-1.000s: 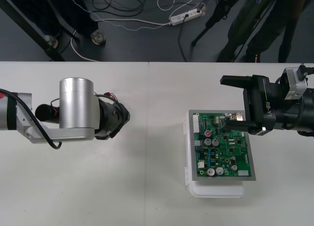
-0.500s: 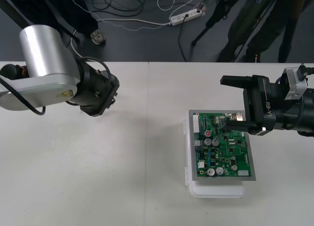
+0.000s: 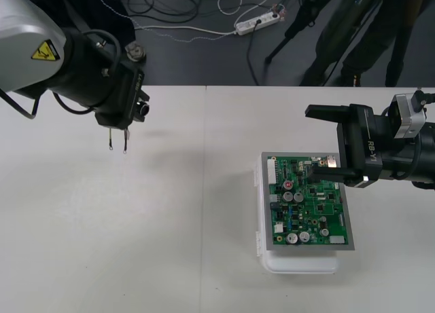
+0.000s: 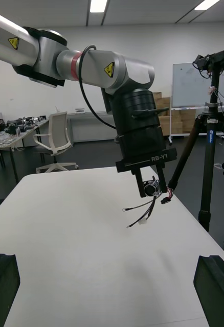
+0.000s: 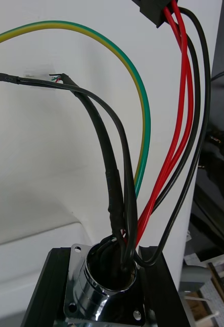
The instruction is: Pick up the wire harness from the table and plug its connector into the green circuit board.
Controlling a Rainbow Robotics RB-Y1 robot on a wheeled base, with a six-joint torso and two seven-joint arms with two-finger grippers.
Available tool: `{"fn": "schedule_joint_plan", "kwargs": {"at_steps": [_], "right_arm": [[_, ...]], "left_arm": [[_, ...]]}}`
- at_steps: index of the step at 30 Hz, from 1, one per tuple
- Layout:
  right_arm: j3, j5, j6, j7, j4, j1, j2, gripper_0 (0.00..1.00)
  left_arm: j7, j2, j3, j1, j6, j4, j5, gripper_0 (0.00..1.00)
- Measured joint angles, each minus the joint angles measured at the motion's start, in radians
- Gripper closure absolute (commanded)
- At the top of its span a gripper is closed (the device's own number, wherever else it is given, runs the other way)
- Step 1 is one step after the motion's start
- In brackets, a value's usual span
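Wire harness (image 5: 112,173) hangs in the air over the far left part of the bench (image 3: 170,225), clear of its surface. Its round metal socket (image 5: 104,294), with a square flange, sits clamped between the two black fingers (image 5: 48,291) of the left gripper (image 3: 132,113), one finger on each side of the flange. From the socket the wires lead away from the fingers. Red and thin black ones run to the small black plug (image 5: 155,10), a green-yellow one curves off beside them, and two thicker black leads end in a ring terminal and a small white plug. In the front view those loose ends (image 3: 117,142) dangle just below the gripper, above the bench. From the right wrist view the plug (image 4: 166,200) hangs just beside the left gripper. Well apart, on the right side of the bench, the green circuit board (image 3: 309,208) lies on its white base (image 3: 299,264). The right gripper (image 3: 325,140) hovers over the board's far right corner, its fingers (image 4: 2,286) spread wide apart.
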Motion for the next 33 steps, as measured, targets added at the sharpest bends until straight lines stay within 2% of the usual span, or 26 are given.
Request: {"fn": "schedule_joint_plan", "kwargs": {"at_steps": [6,12,23,29,33], "right_arm": [[0.000,0.000,0.000,0.000,0.000,0.000,0.000,0.00],[0.000,0.000,0.000,0.000,0.000,0.001,0.000,0.00],[0.000,-0.001,0.000,0.000,-0.001,0.002,0.000,0.00],[0.000,-0.001,0.000,0.000,-0.001,0.002,0.000,0.00],[0.000,-0.001,0.000,0.000,-0.001,0.002,0.000,0.00]], "left_arm": [[0.002,0.011,0.097,0.048,0.000,0.058,0.138,1.00],[0.019,0.011,0.347,0.231,-0.008,0.086,0.232,1.00],[0.200,-0.016,0.715,0.524,-0.100,0.120,0.338,1.00],[0.255,-0.042,0.794,0.602,-0.137,0.123,0.399,1.00],[0.403,-0.081,0.848,0.632,-0.168,0.124,0.415,1.00]]}}
